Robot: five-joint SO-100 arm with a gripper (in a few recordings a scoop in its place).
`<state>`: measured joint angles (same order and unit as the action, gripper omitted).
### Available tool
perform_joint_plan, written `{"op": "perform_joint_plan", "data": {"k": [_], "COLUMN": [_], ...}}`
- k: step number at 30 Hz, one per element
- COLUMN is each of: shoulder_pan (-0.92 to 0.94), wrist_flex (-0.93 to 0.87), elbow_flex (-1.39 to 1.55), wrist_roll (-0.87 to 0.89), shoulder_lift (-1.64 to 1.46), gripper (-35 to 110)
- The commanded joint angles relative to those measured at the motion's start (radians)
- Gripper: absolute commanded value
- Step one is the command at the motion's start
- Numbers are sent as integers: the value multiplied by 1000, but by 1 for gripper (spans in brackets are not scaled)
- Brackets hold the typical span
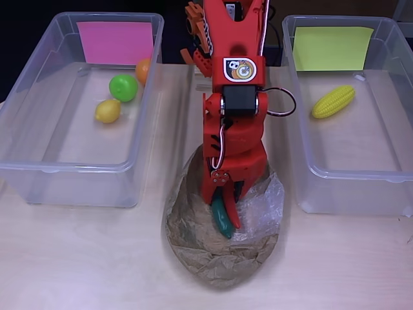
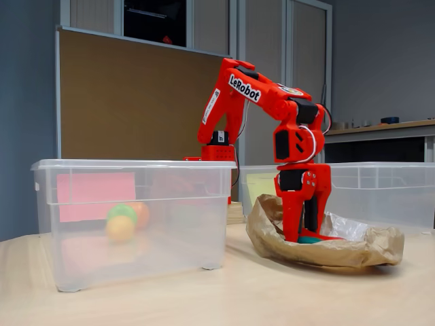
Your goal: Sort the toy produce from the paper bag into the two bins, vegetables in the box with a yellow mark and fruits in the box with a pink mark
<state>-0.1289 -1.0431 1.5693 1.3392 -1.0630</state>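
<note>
Toy produce is partly sorted: a yellow lemon point(image 1: 108, 111), green apple point(image 1: 122, 87) and orange point(image 1: 142, 69) lie in the clear plastic bin with the pink mark point(image 1: 39, 169), a yellow corn cob point(image 1: 333, 101) in the yellow-marked bin point(image 1: 342, 173). The red gripper point(image 1: 226, 216) reaches into the crumpled brown paper bag point(image 1: 219, 258), fingers around a red chili pepper, apparently grasping it; that one and the dark green vegetable beside it remain to be binned.

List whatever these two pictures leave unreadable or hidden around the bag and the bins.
- Paper bag interior: overhead view, arm covers it; fixed view, bag wall hides it.
- Gripper grip on the red chili pepper: jaws overlap it.
- Corn: fixed view, behind arm and bin wall.
- Orange: partly behind the pink-marked bin rim.
</note>
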Motion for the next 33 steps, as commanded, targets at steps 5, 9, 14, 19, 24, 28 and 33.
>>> {"op": "perform_joint_plan", "data": {"k": [5, 9, 14, 19, 24, 28, 33], "shoulder_pan": [-28, -35, -43, -55, -66, -64, -55], "wrist_flex": [-187, -213, -201, -190, -149, -104, -78], "elbow_flex": [-123, -158, -137, -95, -63, -55, -58], "wrist_roll": [-34, -49, -31, -3, 2, -14, -41], "shoulder_lift": [-29, -25, -17, -17, -14, 9, 43], "gripper": [14, 14, 14, 15, 17, 17, 16]}}
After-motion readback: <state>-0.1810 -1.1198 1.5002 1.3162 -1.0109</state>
